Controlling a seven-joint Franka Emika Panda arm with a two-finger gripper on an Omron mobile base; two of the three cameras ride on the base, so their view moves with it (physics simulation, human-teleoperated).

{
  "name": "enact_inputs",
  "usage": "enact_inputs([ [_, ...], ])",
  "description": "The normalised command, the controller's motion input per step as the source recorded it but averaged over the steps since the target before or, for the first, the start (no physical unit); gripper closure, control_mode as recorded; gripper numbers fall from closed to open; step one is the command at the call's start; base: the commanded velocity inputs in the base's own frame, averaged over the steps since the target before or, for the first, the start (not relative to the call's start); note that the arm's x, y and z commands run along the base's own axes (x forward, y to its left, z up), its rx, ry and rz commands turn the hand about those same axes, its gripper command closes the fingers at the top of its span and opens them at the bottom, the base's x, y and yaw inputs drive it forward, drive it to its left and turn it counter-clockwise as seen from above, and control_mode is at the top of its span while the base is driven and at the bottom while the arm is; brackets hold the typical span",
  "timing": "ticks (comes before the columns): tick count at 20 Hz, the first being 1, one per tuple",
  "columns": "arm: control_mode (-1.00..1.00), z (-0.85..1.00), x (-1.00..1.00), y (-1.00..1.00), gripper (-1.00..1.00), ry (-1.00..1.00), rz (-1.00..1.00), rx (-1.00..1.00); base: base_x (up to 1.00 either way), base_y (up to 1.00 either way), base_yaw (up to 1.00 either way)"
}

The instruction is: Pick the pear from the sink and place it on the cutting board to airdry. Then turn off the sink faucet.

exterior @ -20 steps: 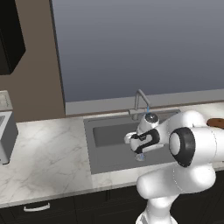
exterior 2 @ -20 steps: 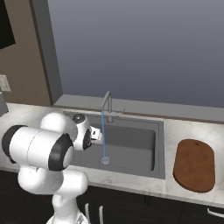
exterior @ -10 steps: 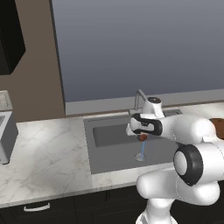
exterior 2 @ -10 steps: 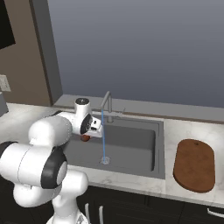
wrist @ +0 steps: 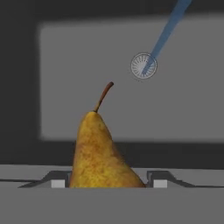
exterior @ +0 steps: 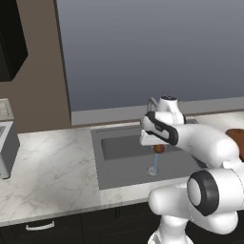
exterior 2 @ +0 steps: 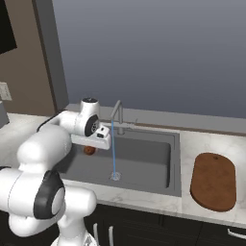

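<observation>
Hand view: pear [wrist: 101,151] now raised higher.

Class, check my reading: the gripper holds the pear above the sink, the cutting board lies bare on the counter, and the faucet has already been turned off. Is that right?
Not quite: the faucet is running. The right base view shows a blue stream falling from its spout to the drain. The rest stands: the gripper holds the pear above the sink, and the cutting board lies bare.
</observation>
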Motion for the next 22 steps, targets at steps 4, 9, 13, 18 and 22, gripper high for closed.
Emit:
enact_inputs([
  [4, -1.0, 0.26, -0.52, 0.0, 1.0, 0.15, 0.0, 0.01, 0.0, 0.0, 0.0],
  [9, -1.0, 0.25, -0.57, 0.0, 1.0, 0.14, 0.0, 0.02, 0.0, 0.0, 0.0],
  [13, -1.0, 0.29, -0.64, -0.1, 1.0, 0.1, 0.0, 0.02, 0.0, 0.0, 0.0],
  [18, -1.0, 0.31, -0.64, -0.19, 1.0, -0.1, 0.0, -0.03, 0.0, 0.0, 0.0],
  [22, -1.0, 0.33, -0.54, -0.38, 1.0, -0.09, 0.0, -0.03, 0.0, 0.0, 0.0],
])
